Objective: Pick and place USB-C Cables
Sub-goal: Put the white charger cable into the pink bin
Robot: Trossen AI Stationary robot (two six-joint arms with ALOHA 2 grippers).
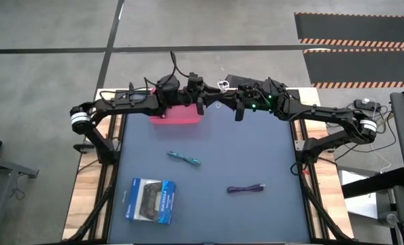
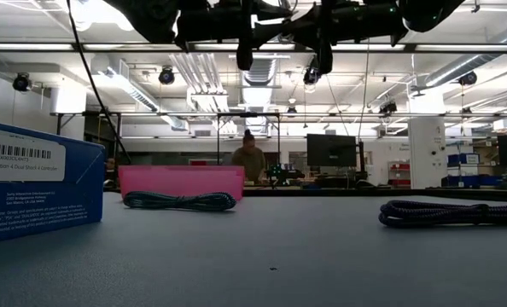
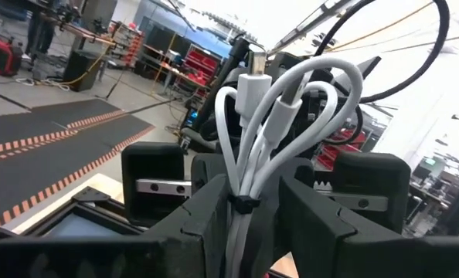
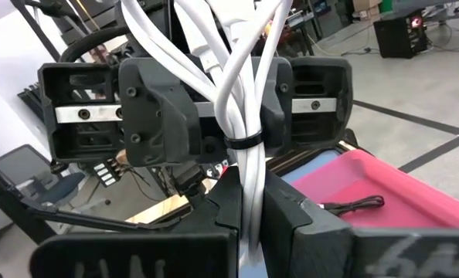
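A white USB-C cable bundle (image 1: 222,85), bound by a black tie (image 4: 245,143), hangs high over the table's far middle. My left gripper (image 3: 245,224) and right gripper (image 4: 249,224) face each other there, only the right one shut on it. A teal cable (image 1: 183,158) and a dark purple cable (image 1: 246,188) lie flat on the blue mat. A black cable (image 4: 353,205) lies inside the pink tray (image 1: 177,117). My left gripper has the white bundle between its two part-open fingers (image 4: 156,108), at the gathered strands by the tie, on the side away from the loops and plugs. It comes in about level from the table's left. The bundle is lifted clear of the table. My right gripper pinches the bundle's gathered strands (image 4: 249,193) on the same side of the tie, between its two fingers (image 4: 287,212). It comes in about level from the table's right. The loops and plugs (image 3: 249,85) stick out past both grippers.
A blue-and-white controller box (image 1: 149,199) lies near the mat's near left corner. The pink tray sits at the far left of the mat, under my left arm. Wooden table edges flank the mat, and a person stands in the room far behind.
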